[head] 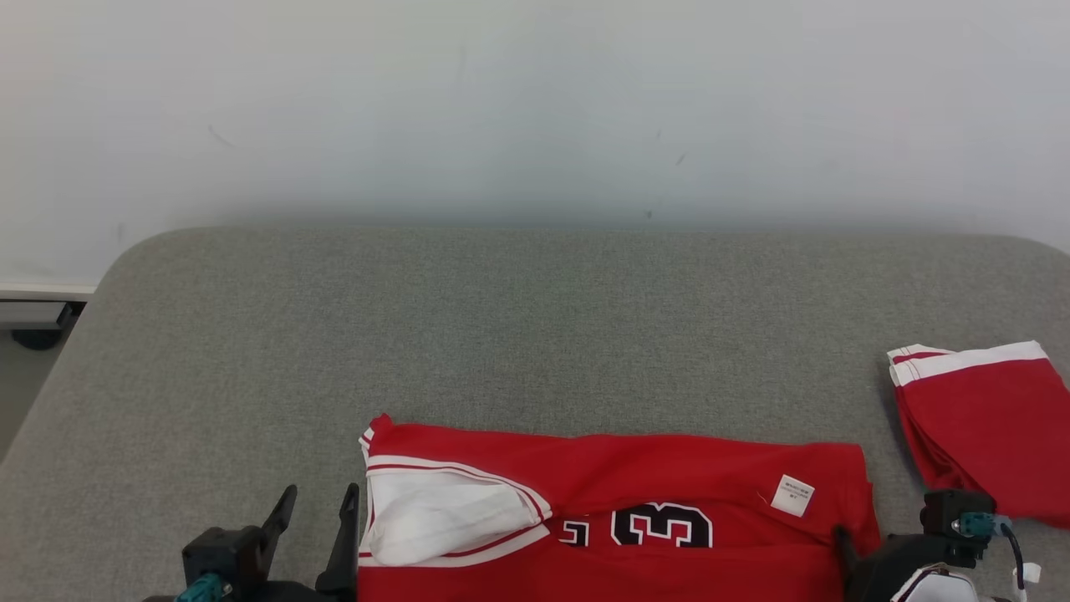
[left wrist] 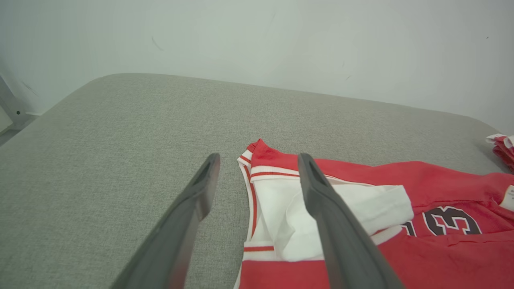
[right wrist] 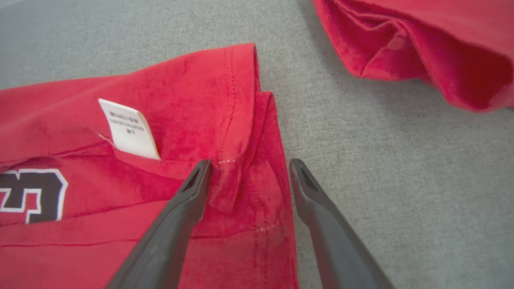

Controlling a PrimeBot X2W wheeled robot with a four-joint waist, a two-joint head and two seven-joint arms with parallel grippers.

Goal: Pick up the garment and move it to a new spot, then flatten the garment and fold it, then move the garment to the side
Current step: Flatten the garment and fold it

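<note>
Spread wide, the left gripper (left wrist: 259, 160) and right gripper (right wrist: 249, 168) each straddle an end of the jersey (head: 635, 477), likely poised to fold.

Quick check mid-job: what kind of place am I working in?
Probably an indoor garment-folding test station: a grey fabric-covered surface against a bare white wall, one red jersey lying on it and another red garment folded at the right.

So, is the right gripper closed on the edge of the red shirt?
No: the right gripper stands open, its two fingers apart over the hem of the red shirt.
</note>
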